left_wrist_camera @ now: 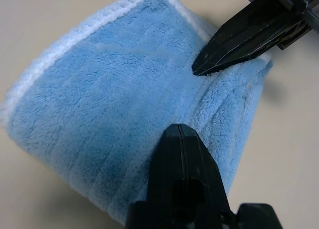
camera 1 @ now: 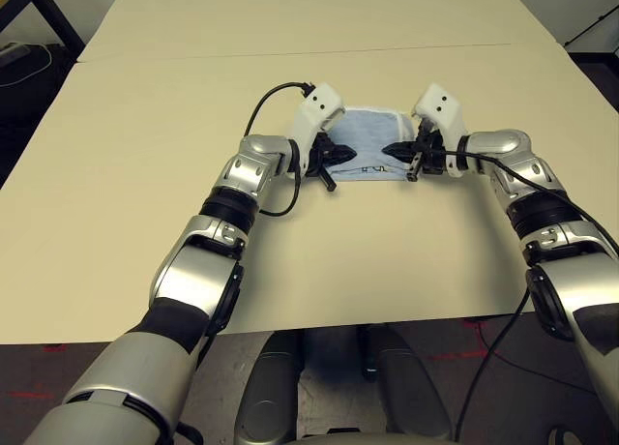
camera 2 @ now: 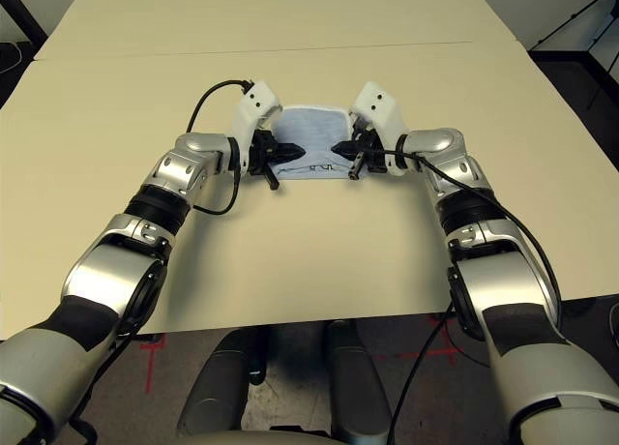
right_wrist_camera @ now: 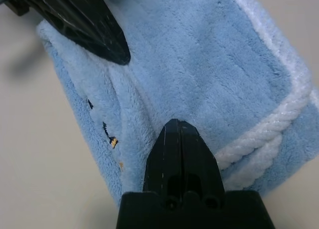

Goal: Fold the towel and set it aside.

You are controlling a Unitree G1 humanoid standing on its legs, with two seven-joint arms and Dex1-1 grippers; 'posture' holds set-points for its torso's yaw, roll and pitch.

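The towel (camera 1: 372, 135) is a small light-blue terry cloth with white edging, lying folded on the table between my two grippers. The left gripper (camera 1: 340, 155) comes in from its left side and the right gripper (camera 1: 395, 152) from its right, their tips a short way apart near its front edge. Both are shut, with tips pressed into the cloth. In the left wrist view a raised crease in the towel (left_wrist_camera: 109, 89) runs from my left gripper (left_wrist_camera: 180, 128) to the right gripper (left_wrist_camera: 199, 69). Small dark marks (right_wrist_camera: 105, 132) sit near the towel's edge.
The beige table (camera 1: 145, 174) stretches wide on all sides of the towel, with a seam (camera 1: 290, 53) across it farther back. Its front edge (camera 1: 319, 324) lies close to my body. Black cables (camera 1: 266, 106) loop off both wrists.
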